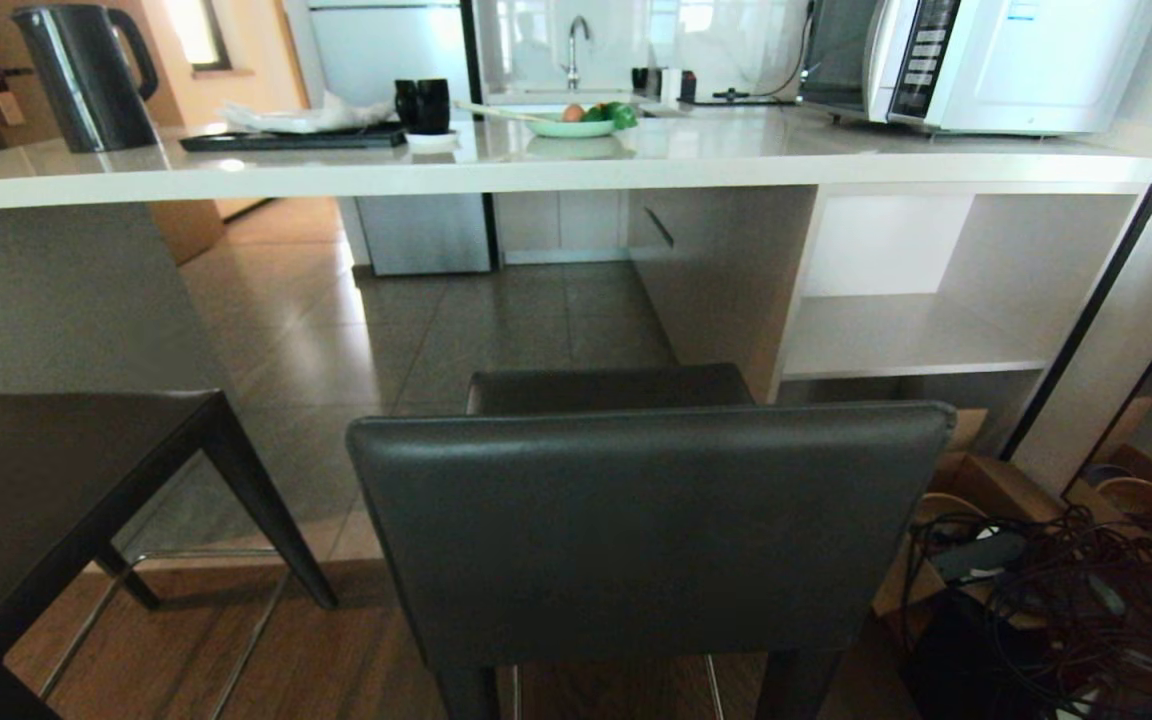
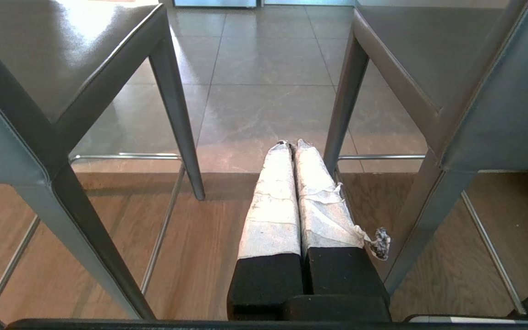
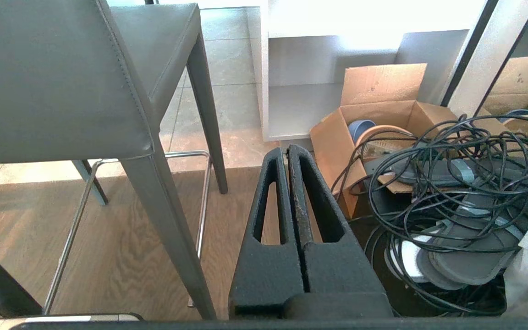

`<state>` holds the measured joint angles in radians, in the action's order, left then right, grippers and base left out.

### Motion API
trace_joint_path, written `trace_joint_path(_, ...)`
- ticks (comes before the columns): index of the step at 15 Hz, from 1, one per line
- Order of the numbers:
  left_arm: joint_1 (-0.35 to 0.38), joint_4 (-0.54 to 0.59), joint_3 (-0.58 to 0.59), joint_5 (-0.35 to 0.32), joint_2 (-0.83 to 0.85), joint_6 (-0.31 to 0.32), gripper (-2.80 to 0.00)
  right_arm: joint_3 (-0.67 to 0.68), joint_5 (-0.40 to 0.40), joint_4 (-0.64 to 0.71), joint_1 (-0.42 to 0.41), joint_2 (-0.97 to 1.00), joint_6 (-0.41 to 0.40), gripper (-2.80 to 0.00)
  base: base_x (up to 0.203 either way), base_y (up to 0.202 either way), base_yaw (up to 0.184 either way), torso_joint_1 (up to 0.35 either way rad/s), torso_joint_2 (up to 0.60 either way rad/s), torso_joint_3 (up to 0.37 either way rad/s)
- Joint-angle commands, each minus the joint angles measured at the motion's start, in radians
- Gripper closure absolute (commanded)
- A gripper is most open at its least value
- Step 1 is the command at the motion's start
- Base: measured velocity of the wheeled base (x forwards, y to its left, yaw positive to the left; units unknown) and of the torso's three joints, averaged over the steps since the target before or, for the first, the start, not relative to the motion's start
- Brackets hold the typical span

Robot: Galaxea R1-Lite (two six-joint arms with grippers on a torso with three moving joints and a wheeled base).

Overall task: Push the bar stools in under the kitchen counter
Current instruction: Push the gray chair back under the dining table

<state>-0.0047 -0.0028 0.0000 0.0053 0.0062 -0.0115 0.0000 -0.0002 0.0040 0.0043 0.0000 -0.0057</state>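
Two bar stools stand out from the kitchen counter [image 1: 536, 165], neither one tucked beneath it: the right-hand stool [image 1: 651, 520] sits dead centre in the head view with its dark grey backrest toward us, its seat short of the counter's edge, and the left-hand stool [image 1: 46, 490] is off to the left, its dark seat and a chrome footrest bar showing above the wooden floor. Up on the speckled countertop we have a black kettle [image 1: 86, 75], a dark tray [image 1: 291, 138], two black cups [image 1: 423, 104], a plate of fruit [image 1: 576, 124] and a microwave [image 1: 976, 60], with white open shelving [image 1: 911, 300] under the right end. Neither arm shows in the head view. Down low, the left gripper [image 2: 291, 145] hangs in the gap between the two stools, its tape-wrapped fingers [image 2: 273, 197] pressed together on nothing and clear of both frames. Over on the other side, the right gripper [image 3: 287, 151] sits just beside the right-hand stool's legs, black fingers [image 3: 268, 206] closed flat against each other, empty too. Next to it lie an open cardboard box [image 3: 374, 114] and a tangle of black cables [image 3: 452, 183] on the floor.
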Motion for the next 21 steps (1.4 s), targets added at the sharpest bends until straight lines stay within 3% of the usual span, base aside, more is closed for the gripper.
trace_joint_path(1,0.0,0.0,0.0,0.001,0.001,-0.001,0.0,0.0,0.0,-0.001,0.0,0.0,0.0,0.0,0.0,0.0,0.0,0.0,0.0,0.0)
trace_joint_path(21,0.0,0.0,0.0,0.001,0.001,-0.001,0.0,0.0,0.0,-0.001,0.0,0.0,0.0,0.0,-0.016,0.0,0.0,0.0,0.0,0.0)
